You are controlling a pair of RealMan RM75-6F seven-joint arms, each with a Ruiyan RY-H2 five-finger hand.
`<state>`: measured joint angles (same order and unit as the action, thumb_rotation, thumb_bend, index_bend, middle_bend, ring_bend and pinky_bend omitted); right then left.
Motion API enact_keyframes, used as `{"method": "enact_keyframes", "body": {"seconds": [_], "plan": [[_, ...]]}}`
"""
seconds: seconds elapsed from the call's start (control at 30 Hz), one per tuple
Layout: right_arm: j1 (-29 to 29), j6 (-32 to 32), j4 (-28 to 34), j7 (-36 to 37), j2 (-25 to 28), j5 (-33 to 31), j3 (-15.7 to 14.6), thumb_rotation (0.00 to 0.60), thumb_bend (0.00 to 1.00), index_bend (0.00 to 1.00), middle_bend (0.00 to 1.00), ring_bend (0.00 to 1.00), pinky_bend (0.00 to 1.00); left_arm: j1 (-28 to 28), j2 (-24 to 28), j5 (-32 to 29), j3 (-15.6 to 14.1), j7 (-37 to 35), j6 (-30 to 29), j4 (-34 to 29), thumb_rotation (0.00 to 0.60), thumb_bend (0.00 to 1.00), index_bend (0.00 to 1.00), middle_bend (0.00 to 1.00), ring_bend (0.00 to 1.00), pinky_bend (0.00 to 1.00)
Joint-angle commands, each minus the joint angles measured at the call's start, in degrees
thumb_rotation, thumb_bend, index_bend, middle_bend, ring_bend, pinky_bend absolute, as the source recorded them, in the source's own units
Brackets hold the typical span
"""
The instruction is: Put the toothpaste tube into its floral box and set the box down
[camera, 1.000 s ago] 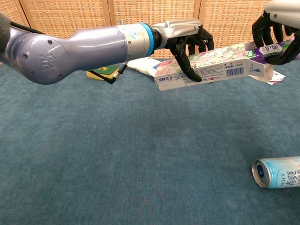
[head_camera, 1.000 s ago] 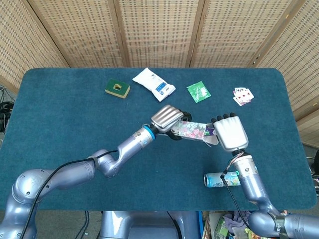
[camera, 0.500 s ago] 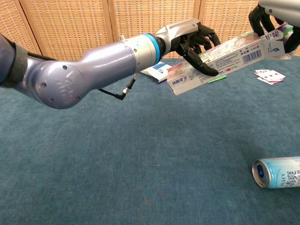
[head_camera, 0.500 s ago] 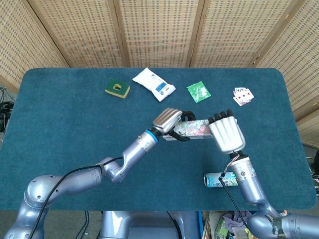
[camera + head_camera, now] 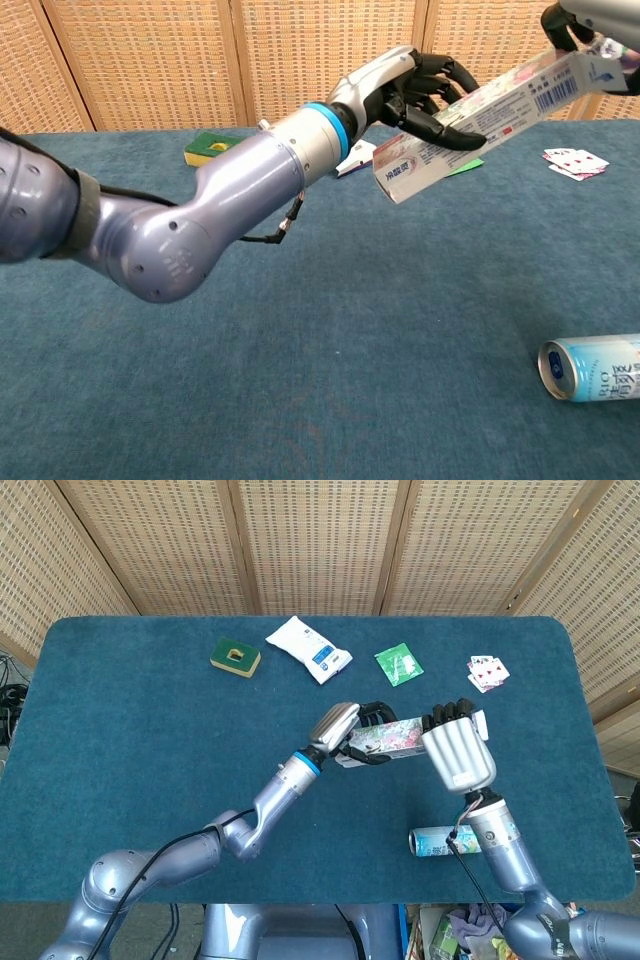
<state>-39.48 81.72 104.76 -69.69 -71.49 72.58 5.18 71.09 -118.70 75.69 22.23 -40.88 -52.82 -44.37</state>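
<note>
1. Head view: the left hand [image 5: 338, 725] alone grips the floral box [image 5: 385, 738], held above the middle of the counter [image 5: 120, 740]; a can [image 5: 436, 842] lies near the front edge.
2. Chest view: the left hand's fingers [image 5: 440, 122] wrap the tilted box's lower end [image 5: 420, 165]; the right hand [image 5: 590, 25] is at the upper end.

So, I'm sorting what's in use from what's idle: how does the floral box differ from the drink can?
The floral box is held off the table, gripped by the left hand alone; the can lies untouched on the blue cloth. The box is long, flat-sided and tilted up toward the right hand; the can is short, round and on its side. Both are printed packaging near the robot's right side.
</note>
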Motion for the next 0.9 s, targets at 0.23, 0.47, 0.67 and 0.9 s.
{"method": "enact_keyframes", "body": {"seconds": [0.23,0.47,0.67,0.9], "plan": [[2.4,6.1,-2.2,-5.9,0.1,6.7,0.6,0.6,0.06,0.03,0.0,0.11,0.14,1.3,-7.9,1.2,1.6,-12.3,-4.5,11.1,0.6,0.27,0.55,0.49,0.48,0.5],[5.0,9.9,-5.9,0.1,2.2,9.1,3.2,0.6,0.06,0.0,0.0,0.04,0.01,1.7,-10.1,1.5,3.0,-18.8,-9.6,15.6,0.6,0.3,0.55,0.49,0.48,0.5],[9.0,9.2,-12.5,14.6,4.4,2.4,6.3,0.6,0.02,0.0,0.0,0.02,0.0,-0.9,-7.3,1.8,3.9,-26.1,-15.4,13.5,0.6,0.3,0.55,0.49,0.48,0.5],[11.2,5.0,-18.3,23.8,4.9,-2.9,7.6,0.6,0.0,0.0,0.0,0.02,0.0,-5.1,-2.5,1.0,3.7,-29.5,-15.4,6.2,0.6,0.31,0.55,0.44,0.45,0.5]]}}
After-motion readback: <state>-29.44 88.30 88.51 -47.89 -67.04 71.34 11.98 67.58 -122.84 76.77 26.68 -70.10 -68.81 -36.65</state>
